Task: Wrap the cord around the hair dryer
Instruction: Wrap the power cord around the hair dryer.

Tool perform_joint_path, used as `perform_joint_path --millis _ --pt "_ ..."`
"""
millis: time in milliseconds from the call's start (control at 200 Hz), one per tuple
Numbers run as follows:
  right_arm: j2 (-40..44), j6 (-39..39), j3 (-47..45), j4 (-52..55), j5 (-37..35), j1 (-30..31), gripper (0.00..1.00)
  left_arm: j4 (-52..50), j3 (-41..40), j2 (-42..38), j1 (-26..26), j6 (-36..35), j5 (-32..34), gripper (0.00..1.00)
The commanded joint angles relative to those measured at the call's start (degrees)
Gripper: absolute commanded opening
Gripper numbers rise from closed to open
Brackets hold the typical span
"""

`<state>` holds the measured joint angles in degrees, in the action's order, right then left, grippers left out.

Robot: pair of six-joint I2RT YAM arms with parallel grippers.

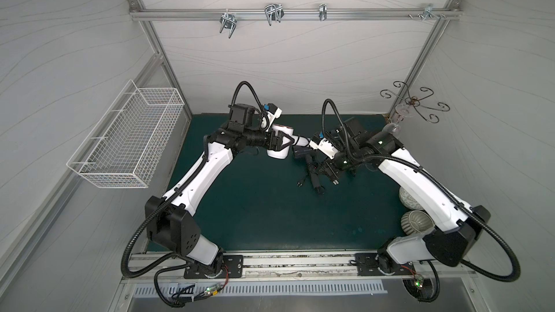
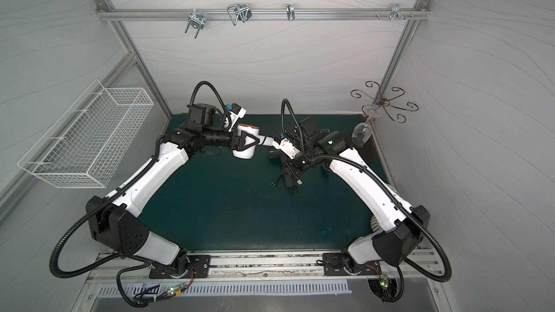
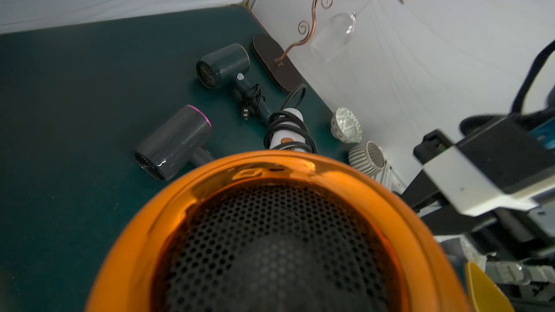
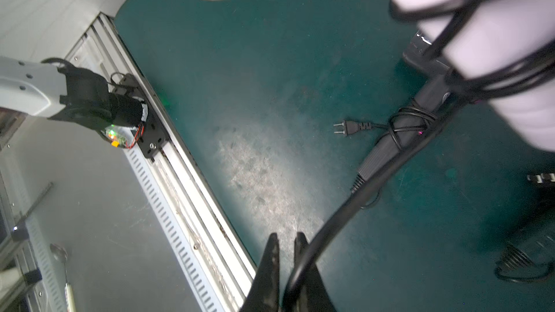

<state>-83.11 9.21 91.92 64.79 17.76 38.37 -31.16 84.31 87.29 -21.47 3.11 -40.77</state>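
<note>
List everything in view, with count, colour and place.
mat: one, dark green, under everything
white hair dryer: one, white with orange rear ring, held over the mat
cord: one, black, coiled round its handle, running to the right end effector
other hair dryers: two, dark green and grey, lying on the mat
bowls: two, patterned and ribbed grey, mat's right edge
stand: one, copper wire on dark base, far right corner
wine glass: one, clear, hanging from the stand
wire basket: one, white, left wall
hooks: four, silver, back rail
left end effector: one, black, clamped on the white hair dryer
right end effector: one, black, shut on the cord
</note>
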Motion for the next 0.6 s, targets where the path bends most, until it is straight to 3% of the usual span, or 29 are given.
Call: perform_joint_path --millis 0,240,595 --pt "-1.30 6.34 6.86 10.16 -0.47 0.64 0.03 -4.39 3.63 -0.05 -2.26 -7.97 3.23 0.00" --pt "-5.90 8.63 11.68 8.75 1.65 0.52 0.03 -10.39 -1.44 -4.39 -4.49 -9.14 1.52 0.00" --pt "-10.85 11.80 8.29 1.27 7.75 0.63 0.02 -18.84 -9.79 -9.75 -5.55 -8.21 -5.38 0.00"
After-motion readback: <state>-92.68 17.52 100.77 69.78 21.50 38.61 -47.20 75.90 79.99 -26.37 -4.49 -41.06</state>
